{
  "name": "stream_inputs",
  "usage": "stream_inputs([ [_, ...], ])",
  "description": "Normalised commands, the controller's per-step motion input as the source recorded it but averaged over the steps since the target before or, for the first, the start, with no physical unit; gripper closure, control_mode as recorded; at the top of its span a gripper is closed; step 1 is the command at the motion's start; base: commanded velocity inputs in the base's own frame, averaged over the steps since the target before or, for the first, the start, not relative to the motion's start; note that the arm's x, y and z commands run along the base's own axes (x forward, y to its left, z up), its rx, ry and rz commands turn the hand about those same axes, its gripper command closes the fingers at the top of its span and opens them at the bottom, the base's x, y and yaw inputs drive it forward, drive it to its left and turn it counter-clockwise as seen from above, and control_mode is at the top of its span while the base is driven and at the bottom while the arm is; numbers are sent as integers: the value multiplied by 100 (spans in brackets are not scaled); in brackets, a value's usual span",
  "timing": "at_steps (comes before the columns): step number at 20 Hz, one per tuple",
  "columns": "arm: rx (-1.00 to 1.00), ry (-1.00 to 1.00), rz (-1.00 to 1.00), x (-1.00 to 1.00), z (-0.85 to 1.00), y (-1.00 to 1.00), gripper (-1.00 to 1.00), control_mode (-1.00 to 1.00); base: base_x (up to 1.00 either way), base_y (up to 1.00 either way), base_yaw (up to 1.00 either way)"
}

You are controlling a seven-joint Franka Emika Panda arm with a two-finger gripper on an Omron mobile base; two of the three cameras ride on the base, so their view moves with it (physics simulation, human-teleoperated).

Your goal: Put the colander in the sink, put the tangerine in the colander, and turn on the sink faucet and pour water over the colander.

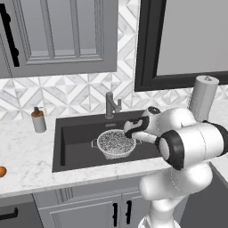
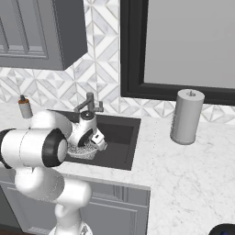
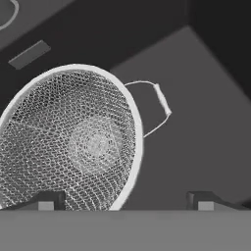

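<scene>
The colander (image 1: 116,142) stands upright and empty on the floor of the black sink (image 1: 67,142), a little right of its middle. My gripper (image 1: 129,130) hangs open just above the colander's right rim, holding nothing. Looking down from the hand, the colander (image 3: 73,147) spreads across the left, one wire handle points to the right, and my gripper (image 3: 126,202) straddles the rim with its fingertips (image 3: 46,201) wide apart over the sink (image 3: 196,137) floor. The sink faucet (image 1: 111,105) stands behind the basin, with no water running. The tangerine (image 1: 2,171) lies on the counter at the far left edge.
A soap dispenser (image 1: 38,120) stands left of the sink on the marble counter. A paper towel roll (image 2: 187,117) stands upright to the right of the sink. A dark window frame and grey wall cabinets hang above the tiled wall.
</scene>
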Motion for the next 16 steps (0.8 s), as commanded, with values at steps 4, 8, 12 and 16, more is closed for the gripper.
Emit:
stream_inputs([
  [4, 0, 0, -1, -38, 85, -18, -100, -100, 0, 0, 0],
  [8, -1, 0, 0, -72, 59, -24, -100, -100, 0, 0, 0],
  [12, -3, 0, 0, -96, 49, -8, -100, -100, 0, 0, 0],
  [16, -5, 1, -1, -93, 58, 5, -100, -100, 0, 0, 0],
])
